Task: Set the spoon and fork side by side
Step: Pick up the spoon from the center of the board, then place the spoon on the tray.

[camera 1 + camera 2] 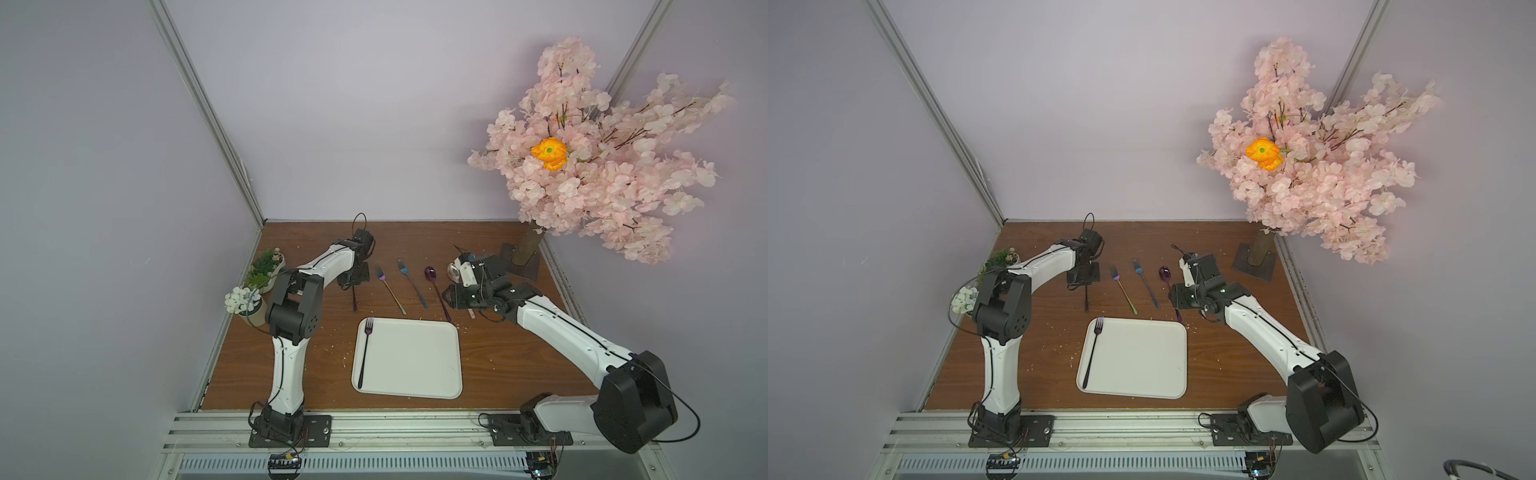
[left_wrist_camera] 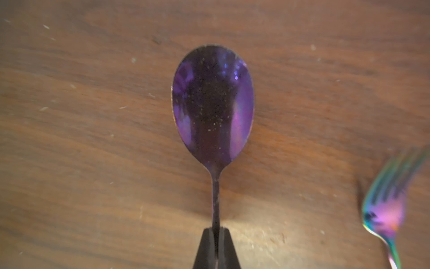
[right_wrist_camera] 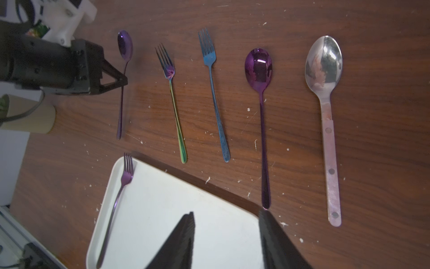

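Observation:
A small purple spoon (image 2: 213,104) is held just off the wooden table at the back left, and my left gripper (image 2: 216,230) is shut on its thin handle just behind the bowl. The right wrist view shows that same left gripper (image 3: 123,81) pinching the spoon (image 3: 125,45). In both top views only the spoon's handle (image 1: 355,301) shows below the left gripper (image 1: 353,286). A purple fork (image 1: 365,353) lies along the left edge of the white tray (image 1: 415,374). My right gripper (image 3: 226,213) is open and holds nothing, over the tray's far right corner.
Between the arms lie a rainbow fork (image 1: 390,291), a blue fork (image 1: 412,284), a large purple spoon (image 1: 436,286) and a silver spoon (image 3: 324,62). Two potted plants (image 1: 266,266) stand at the left edge. A pink blossom tree's trunk (image 1: 528,249) stands at the back right.

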You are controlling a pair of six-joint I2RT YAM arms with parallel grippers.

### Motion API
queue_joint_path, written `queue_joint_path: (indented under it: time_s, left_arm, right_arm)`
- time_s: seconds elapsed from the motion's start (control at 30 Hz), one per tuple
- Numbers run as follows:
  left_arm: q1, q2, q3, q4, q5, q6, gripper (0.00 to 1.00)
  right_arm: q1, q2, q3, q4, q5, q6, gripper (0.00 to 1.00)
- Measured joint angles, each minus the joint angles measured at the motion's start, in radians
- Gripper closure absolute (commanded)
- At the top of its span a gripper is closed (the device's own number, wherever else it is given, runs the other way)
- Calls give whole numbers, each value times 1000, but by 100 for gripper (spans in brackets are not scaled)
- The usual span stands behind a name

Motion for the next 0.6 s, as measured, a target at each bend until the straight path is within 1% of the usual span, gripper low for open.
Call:
queue_joint_path:
  time_s: [0.17,0.37,0.4,0.43,0.47,0.6]
  left_arm:
    - [0,-108,-24,-2,4,8,100]
    - [-2,-239,-98,-2,40,10,100]
    - [-6,-261,-119,2,47,10,100]
    - [-12,-287,-145,2,53,9,100]
    - [-16,-311,-170,-1,59,8,100]
    - [-69,-402,-282,-5,93,-8,100]
  right_arm:
    - [0,11,3,-13,17,0,36]
    - [0,29,9,-26,39,-13,16]
    - [0,31,13,-30,42,-16,11]
    - [0,34,16,-33,47,-20,4]
    - [0,35,20,-38,52,-23,1]
    - [0,35,34,-51,64,-26,1]
